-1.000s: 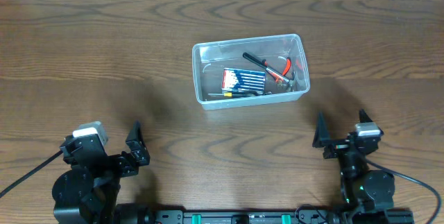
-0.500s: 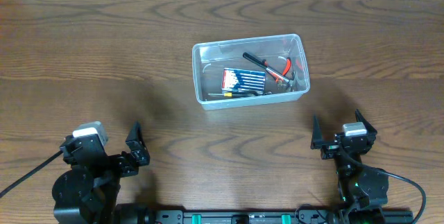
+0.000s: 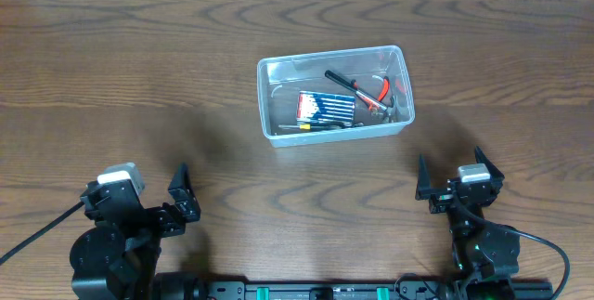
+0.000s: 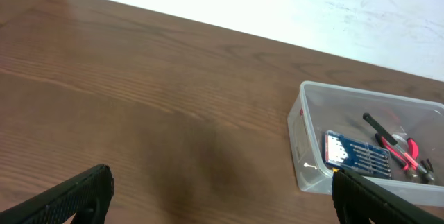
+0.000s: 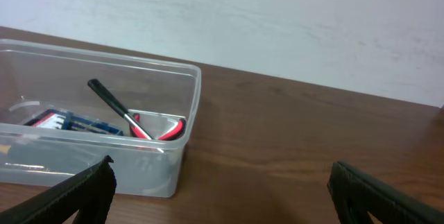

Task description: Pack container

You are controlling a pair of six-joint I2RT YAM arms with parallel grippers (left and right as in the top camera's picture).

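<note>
Fingers on both arms are gaping wide and gripping nothing. The left fingers (image 3: 179, 196) are hanging by the near edge of the worktop (image 3: 139, 77), toward its near-left corner. The right fingers (image 3: 422, 181) are hanging by the same edge, toward the near-right corner. Each pair is pointing toward the far edge, and in the wrist views bare wood is showing between the dark tips.

The container (image 3: 263, 96) is sitting upright a little right of the worktop's centre, somewhat closer to the far edge than to the near one. Its long sides are running roughly along that edge, with the right end turned slightly toward the far edge. It is standing well apart from both pairs of fingers.

Inside it, a blue packet (image 3: 326, 107) is lying flat near the middle of the floor. It may be a card of small bits, though the print is too small to read. A black-handled tool (image 3: 342, 81) is lying slanted on the far side of the packet, its tip reaching the red-handled pliers (image 3: 380, 91), which are resting at the right end. A slim silvery tool (image 3: 311, 125) is lying along the near wall.

From the left wrist the container is showing at the right of the view, and from the right wrist at the left. A white wall (image 5: 277, 16) is rising beyond the far edge.
</note>
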